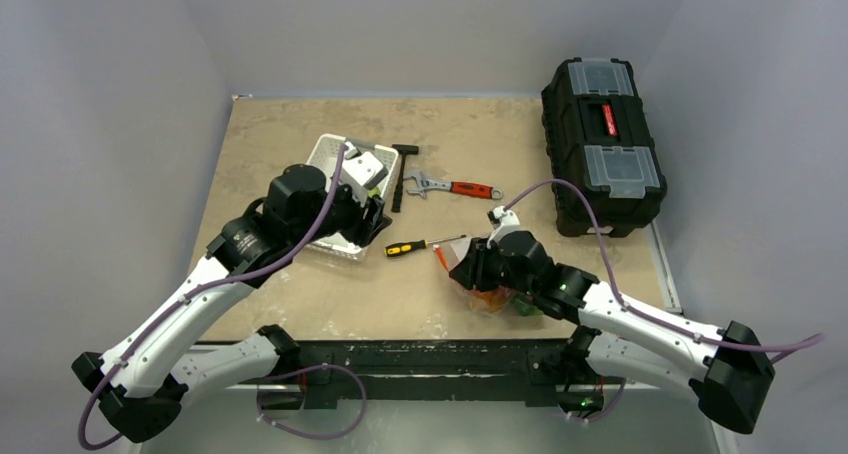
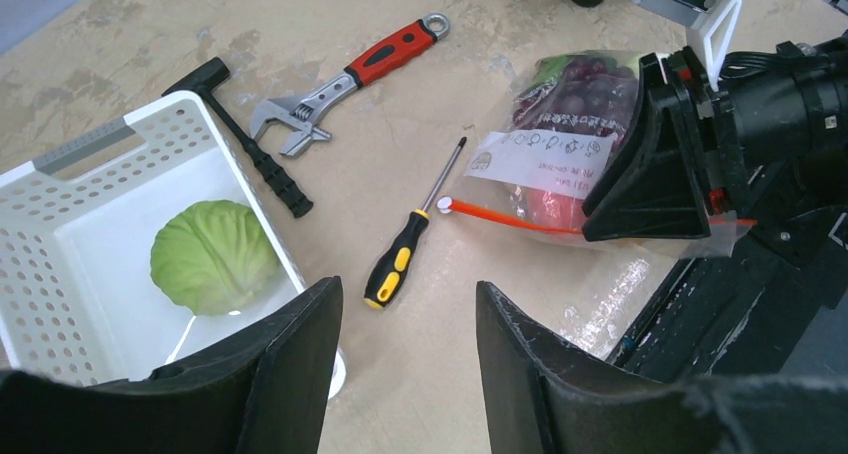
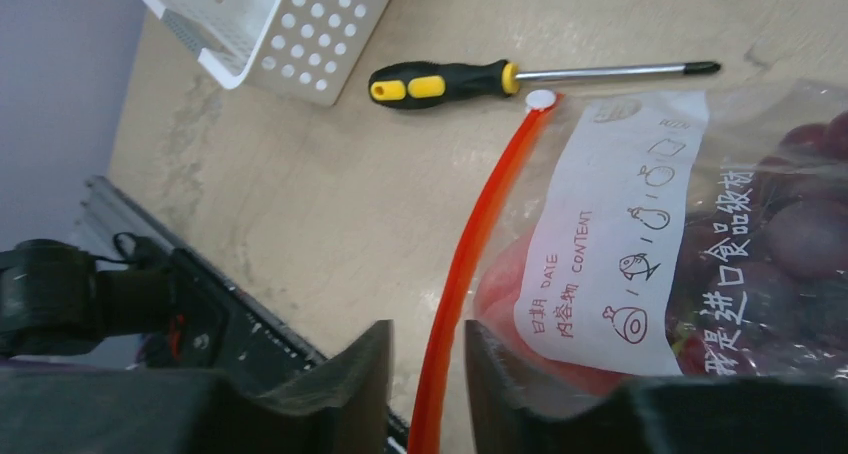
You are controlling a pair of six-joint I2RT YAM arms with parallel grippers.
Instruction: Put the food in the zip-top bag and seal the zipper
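Ana: Where was the zip-top bag [image 2: 560, 164]?

Ben: It lay on the desk near the front edge, under the right claw [image 3: 428, 334]. The jaws stood narrowly parted above the zipper [image 3: 476, 244]. The strip ran below them unpinched, probably so they could slide along it and press it closed.

Ana: What was in the bag?

Ben: The grapes [image 2: 585, 84] and something pink-red showed through the plastic around the white label.

Ana: And beyond it?

Ben: A screwdriver [image 2: 400, 259] lay just beside the bag's zipper end. Farther from the bag sat the white basket [image 2: 40, 264] with the cabbage [image 2: 213, 256] inside, so not all the food was bagged. The left claw [image 2: 405, 294] hung by the basket on the side facing the bag, open and empty. That probably put it in place to fetch the cabbage. Farther out lay the wrench [image 2: 340, 84] and the hammer [image 2: 250, 144], with the toolbox [image 1: 603, 144] well apart from the bag.
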